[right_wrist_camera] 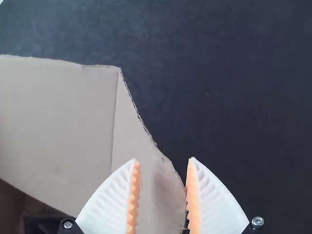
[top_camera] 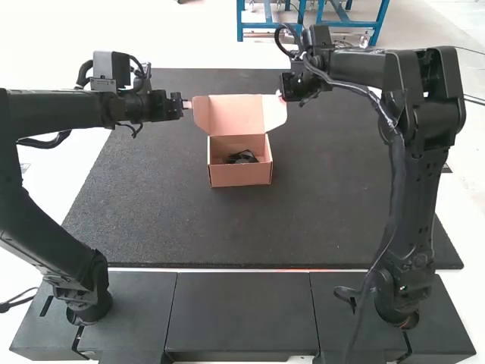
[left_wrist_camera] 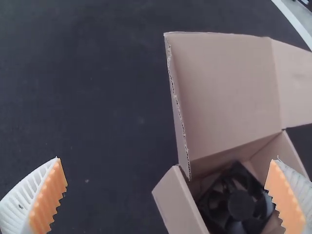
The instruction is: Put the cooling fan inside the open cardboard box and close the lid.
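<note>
Evidently the fan [top_camera: 241, 158] is already in: it lies flat on the bottom of the box [top_camera: 239, 173], a little above the middle of the high view, on the dark mat [top_camera: 151, 189]. The lid [top_camera: 231, 114] stands upright from the box's far wall, and a side flap [top_camera: 277, 114] is angled out at its right end.

The left fingers [top_camera: 180, 106] sit at the lid's left edge, upper left of centre. They are spread wide and hold nothing. The right fingers [top_camera: 286, 92] are at the flap's upper corner, right of centre. They are parted only narrowly, and the wrist view shows the flap's cut edge running behind the gap. They do not look clamped on it, and I cannot tell whether they touch it.

The fan looks like light, rigid plastic with thin blades, so it is best left where it is. The lid is what needs handling. Corrugated card is light and stiff across its panel, but it bends easily at the scored hinge and is likely to spring back. The best place to work it is probably high on the free edge, far from the hinge, with both sides coming forward evenly. The flap will probably need to turn inward first or it will catch on the wall. The box looks light enough to slide or tip if pushed hard, though the rough mat should give it some grip.
</note>
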Robot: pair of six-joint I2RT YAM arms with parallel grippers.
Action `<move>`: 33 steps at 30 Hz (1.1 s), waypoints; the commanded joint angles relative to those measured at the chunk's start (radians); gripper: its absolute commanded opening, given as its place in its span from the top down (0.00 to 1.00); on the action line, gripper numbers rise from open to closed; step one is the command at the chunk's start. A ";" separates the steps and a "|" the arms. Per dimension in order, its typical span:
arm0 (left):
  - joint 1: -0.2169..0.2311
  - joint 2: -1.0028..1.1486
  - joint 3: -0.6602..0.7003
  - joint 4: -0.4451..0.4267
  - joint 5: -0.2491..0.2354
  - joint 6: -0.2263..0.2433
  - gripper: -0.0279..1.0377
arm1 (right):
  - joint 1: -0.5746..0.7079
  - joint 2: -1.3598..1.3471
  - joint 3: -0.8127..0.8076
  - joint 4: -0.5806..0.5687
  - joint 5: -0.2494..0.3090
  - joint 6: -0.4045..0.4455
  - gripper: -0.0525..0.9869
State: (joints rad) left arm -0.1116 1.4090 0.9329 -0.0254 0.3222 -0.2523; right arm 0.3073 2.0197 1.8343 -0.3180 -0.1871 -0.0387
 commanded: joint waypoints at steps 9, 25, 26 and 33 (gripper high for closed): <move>0.001 0.005 0.012 0.012 0.008 -0.007 0.07 | -0.004 0.027 -0.041 -0.003 -0.025 -0.003 0.78; 0.006 0.013 0.024 0.038 0.008 -0.007 0.07 | -0.005 0.020 -0.029 -0.007 -0.072 -0.001 0.97; 0.007 0.022 0.032 0.042 0.008 -0.007 0.07 | -0.005 0.020 -0.029 -0.010 -0.072 -0.003 0.97; -0.008 0.146 0.122 0.056 0.002 -0.007 0.07 | 0.000 -0.001 -0.035 -0.073 -0.117 -0.017 0.97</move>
State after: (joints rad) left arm -0.1116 1.5227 1.0050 0.0189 0.3218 -0.2523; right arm 0.3035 2.0319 1.8130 -0.3450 -0.2668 -0.0383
